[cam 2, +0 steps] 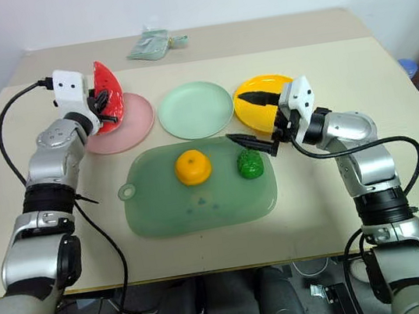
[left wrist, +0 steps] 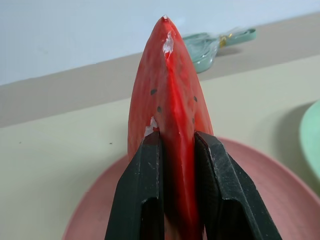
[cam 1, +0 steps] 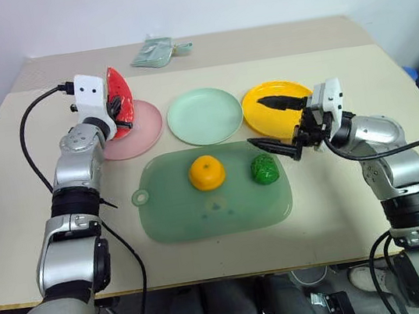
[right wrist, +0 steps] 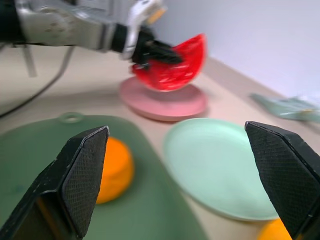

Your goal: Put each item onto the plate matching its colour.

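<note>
Left arm reaching forward, left pincer clamped tight, right pincer level, fingers spread wide

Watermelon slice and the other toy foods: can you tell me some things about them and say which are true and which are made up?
1. The left tool grips the watermelon slice above the pink plate. True.
2. The orange sits on the yellow plate. False: it lies on the green board.
3. The right tool is open and holds nothing. True.
4. The green lump is on the mint plate. False: it is on the green board.
</note>
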Controlling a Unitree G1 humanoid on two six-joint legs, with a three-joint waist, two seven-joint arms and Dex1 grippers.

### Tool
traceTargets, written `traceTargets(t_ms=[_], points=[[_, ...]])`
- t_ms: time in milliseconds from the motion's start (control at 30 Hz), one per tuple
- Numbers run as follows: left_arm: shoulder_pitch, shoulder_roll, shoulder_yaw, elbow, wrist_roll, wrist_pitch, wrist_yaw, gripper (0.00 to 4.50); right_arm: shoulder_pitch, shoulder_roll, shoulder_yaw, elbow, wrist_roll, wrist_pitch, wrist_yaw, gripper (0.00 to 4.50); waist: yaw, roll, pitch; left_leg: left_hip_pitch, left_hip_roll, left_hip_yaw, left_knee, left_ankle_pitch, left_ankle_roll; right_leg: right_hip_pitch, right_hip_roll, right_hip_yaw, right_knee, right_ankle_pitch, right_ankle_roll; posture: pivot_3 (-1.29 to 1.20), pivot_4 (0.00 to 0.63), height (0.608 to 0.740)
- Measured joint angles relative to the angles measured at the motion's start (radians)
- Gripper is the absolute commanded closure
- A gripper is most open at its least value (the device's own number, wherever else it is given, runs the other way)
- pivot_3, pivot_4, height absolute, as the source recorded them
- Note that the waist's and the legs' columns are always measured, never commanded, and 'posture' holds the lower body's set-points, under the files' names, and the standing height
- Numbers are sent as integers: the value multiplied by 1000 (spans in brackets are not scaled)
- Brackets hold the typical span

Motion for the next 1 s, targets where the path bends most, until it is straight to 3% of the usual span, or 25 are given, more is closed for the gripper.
traceTargets(t_ms=[267,300,700,833,1000], points=[[-7,-17,15,66,7,-29,-62,236,0,0,0,5,-17,-16,-5,0,-1,0,0,0,0,0,0,0,0,0,0,0,0,0,0,0,150,740],[-5,-19,20,47,2,-23,-75,77,0,0,0,7,-17,-16,-4,0,0,0,0,0,0,0,0,0,0,0,0,0,0,0,0,0,150,740],[97,44,115,-437,-136,148,-230,77,-2,1,0,35,-23,-23,-3,0,-4,0,0,0,0,0,0,0,0,0,0,0,1,0,0,0,150,740],[187,52,161,-620,-355,254,-455,77,-10,1,0,44,-22,-23,11,0,-2,0,0,0,0,0,0,0,0,0,0,0,0,0,0,0,150,740],[284,116,97,-733,-425,274,-700,77,-22,-3,-2,50,-22,-24,17,0,-3,0,0,1,0,0,0,0,0,0,0,0,1,0,0,0,150,740]])
